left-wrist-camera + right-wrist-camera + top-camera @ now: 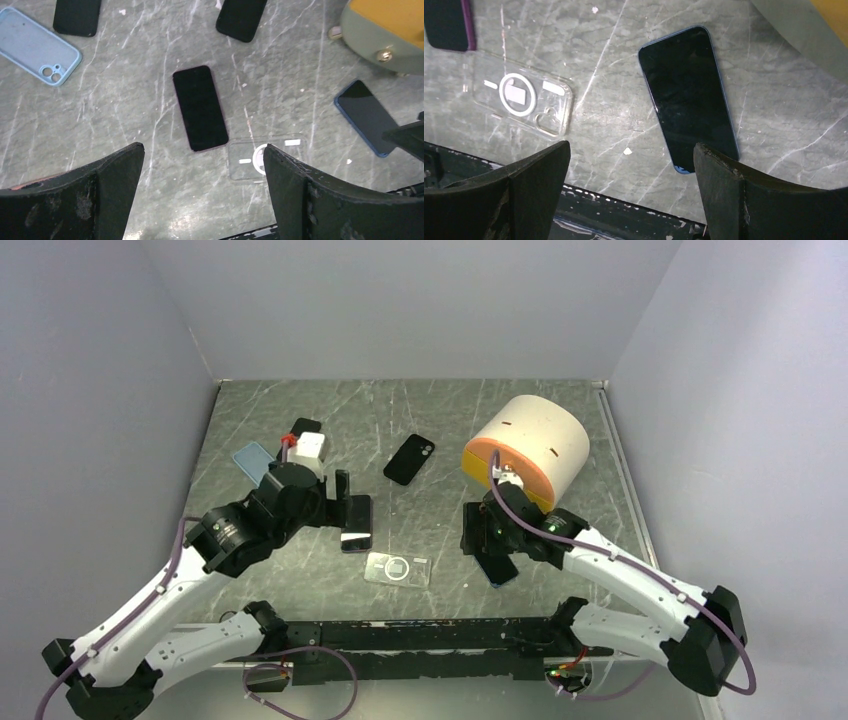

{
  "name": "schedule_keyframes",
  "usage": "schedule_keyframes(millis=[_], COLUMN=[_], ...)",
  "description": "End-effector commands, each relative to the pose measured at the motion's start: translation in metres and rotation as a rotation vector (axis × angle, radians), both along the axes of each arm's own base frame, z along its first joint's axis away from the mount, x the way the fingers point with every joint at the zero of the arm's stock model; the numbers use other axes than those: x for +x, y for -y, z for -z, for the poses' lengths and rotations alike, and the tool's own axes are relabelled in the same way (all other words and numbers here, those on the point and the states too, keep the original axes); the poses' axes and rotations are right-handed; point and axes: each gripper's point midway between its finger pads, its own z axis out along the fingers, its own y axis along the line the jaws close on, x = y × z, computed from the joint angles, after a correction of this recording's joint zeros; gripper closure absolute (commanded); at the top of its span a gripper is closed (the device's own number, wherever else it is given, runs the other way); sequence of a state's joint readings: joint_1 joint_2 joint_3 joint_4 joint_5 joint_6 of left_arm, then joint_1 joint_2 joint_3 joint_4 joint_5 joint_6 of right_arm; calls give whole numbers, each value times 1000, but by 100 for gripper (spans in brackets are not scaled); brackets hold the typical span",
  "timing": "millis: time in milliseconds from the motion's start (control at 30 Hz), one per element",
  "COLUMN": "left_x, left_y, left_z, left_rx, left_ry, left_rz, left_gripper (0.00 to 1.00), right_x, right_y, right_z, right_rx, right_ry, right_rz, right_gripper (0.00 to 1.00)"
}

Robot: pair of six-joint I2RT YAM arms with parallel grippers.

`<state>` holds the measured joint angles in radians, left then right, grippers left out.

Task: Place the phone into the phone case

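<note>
Grey table (450,410): being used by both arms; all items lying flat on it.
L gripper (202,170): fingers being held wide, nothing btwn them; being hovered over purple-edged phone (200,107).
R gripper (631,155): fingers being held wide too, empty; being hovered over blue phone (689,95).
Task phone: purple-edged phone being taken as likeliest (judgement); screen up, just beside clear case (260,160). Near corner is at case edge; touching or not can't be told.
Case spot: clear case lying btwn the two grippers near front edge, ring mark visible. Open side up or down not being shown clearly.
Step in hand: pick of phone being set up, not yet done (judgement).
How to do well:
- Phone being so thin, fingers should be closed across its short width, low to the table.
- Phone should be lifted clear w/o the case being dragged.
- Case is light and slippery-looking, so it should be pinned by the other arm while phone is being pressed in.
- Camera end should be matched to the cut-out, one end seated first.
Risk: case being pushed off front edge.
Count, phones: 2 sure (purple-edged, blue).
Count, black slabs (241,17): 2 at far side; phone or dark case can't be told.
Count, cases: 2 sure (clear case, light-blue case (37,47)).
Count, other: 1 cream-and-orange drum (528,448).
</note>
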<state>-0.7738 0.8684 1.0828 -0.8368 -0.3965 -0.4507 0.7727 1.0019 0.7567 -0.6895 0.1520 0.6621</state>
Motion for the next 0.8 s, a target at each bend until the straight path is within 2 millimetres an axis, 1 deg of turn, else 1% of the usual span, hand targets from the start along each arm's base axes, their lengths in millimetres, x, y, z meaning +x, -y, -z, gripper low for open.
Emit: schedule_keyframes(millis=[0,100,233,433,600,767], left_x=[0,-1,-1,-2,-1,0], left_y=[-14,-16,-17,-19,-19,-21], left_z=[12,20,17,15,15,15], left_rx=[52,59,60,60,65,71], left_ry=[24,12,22,37,39,43], left_rz=[-35,-40,-37,-37,-33,-43], left_gripper=[6,6,6,6,6,6], right_x=[9,10,14,16,18,23], right_y=[-4,-2,5,7,10,24], right_z=[2,12,24,42,61,69], right_rx=[-4,-26,-84,-124,-184,-283], right_ry=[37,32,27,-2,-42,-42], right_rz=[19,24,52,80,114,155], right_gripper=[4,2,1,1,1,1])
